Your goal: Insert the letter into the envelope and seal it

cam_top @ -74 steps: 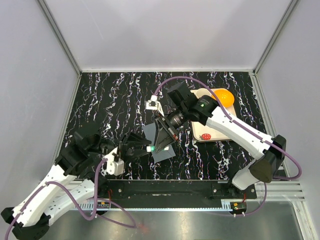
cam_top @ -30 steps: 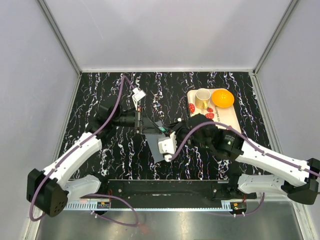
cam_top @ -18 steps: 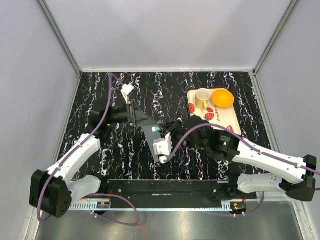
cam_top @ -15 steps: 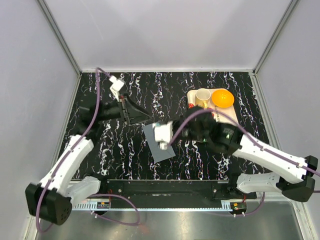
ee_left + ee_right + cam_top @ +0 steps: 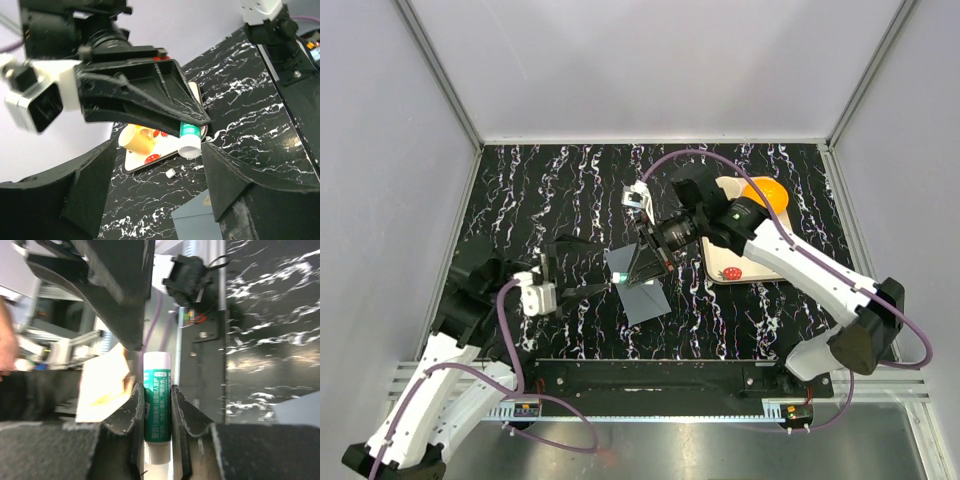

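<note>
The dark grey envelope [image 5: 647, 300] lies flat mid-table; its corner shows in the left wrist view [image 5: 200, 222]. My right gripper [image 5: 635, 278] is shut on a green-and-white glue stick [image 5: 157, 410] and holds it high above the envelope, with the white end pointing down [image 5: 190, 145]. My left gripper [image 5: 603, 268] is open and empty, its fingers spread wide just left of the envelope, facing the right gripper. The letter does not show in the top or left wrist views. A blurred tan shape [image 5: 102, 385] shows left of the right fingers; I cannot tell what it is.
A strawberry-printed cream tray [image 5: 725, 265] sits at the right with an orange bowl [image 5: 767, 193] and a yellow cup [image 5: 137, 140]. A small white cap [image 5: 170, 173] lies on the black marbled table between tray and envelope. The black rail runs along the near edge.
The left arm has pulled back from the far left to the near left of the envelope. The right arm now reaches in from the tray side, glue stick over the envelope.
</note>
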Available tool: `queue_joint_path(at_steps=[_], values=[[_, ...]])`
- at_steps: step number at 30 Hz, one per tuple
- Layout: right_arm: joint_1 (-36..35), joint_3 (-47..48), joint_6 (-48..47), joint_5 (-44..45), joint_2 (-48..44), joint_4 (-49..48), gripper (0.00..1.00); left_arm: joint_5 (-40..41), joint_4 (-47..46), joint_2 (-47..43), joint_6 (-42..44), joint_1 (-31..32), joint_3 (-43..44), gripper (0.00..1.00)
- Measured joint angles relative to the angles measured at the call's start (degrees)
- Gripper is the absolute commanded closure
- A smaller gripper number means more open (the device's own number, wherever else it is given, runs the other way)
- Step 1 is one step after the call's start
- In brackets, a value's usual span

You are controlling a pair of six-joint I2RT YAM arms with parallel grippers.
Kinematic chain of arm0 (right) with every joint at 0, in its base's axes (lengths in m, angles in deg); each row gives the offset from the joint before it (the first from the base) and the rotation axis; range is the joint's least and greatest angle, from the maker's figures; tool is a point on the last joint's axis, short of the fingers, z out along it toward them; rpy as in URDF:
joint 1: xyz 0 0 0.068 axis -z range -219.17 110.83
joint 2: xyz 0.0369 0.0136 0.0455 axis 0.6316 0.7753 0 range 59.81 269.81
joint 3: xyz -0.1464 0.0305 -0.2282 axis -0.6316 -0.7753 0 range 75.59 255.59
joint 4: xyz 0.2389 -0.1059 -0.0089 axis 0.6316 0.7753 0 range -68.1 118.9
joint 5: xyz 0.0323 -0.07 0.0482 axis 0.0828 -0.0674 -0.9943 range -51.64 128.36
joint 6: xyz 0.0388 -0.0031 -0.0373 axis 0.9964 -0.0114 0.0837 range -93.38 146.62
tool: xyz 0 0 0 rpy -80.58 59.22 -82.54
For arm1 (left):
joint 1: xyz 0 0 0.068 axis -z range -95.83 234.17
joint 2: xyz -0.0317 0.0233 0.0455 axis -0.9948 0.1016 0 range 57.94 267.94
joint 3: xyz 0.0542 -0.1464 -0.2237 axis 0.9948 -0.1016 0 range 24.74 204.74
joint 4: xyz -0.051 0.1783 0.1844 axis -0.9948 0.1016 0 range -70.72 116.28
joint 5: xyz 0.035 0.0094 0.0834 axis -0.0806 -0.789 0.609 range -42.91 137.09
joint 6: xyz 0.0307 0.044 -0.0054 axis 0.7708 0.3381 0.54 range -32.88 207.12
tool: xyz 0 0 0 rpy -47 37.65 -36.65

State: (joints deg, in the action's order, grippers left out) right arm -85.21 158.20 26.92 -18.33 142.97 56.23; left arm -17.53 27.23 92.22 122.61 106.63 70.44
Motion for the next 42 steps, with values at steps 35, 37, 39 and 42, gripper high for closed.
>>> queue_joint_path(at_steps=[35,37,39,42], values=[[0.9,0.3,9.8,-10.3,1.6,-2.4,1.00,8.7,11.5,6.2,7.4,14.3,4.0,1.00],[0.9,1.4,3.9,-6.2,0.3,0.9,1.00,9.8,11.3,7.7,3.1,14.3,4.8,0.90],[0.8,1.8,-0.1,-2.9,-1.0,2.9,1.00,9.9,10.5,8.6,0.2,14.4,5.2,0.73],[0.7,2.6,-4.2,0.1,-2.1,4.9,1.00,10.1,8.5,9.0,-2.5,14.4,5.1,0.58]])
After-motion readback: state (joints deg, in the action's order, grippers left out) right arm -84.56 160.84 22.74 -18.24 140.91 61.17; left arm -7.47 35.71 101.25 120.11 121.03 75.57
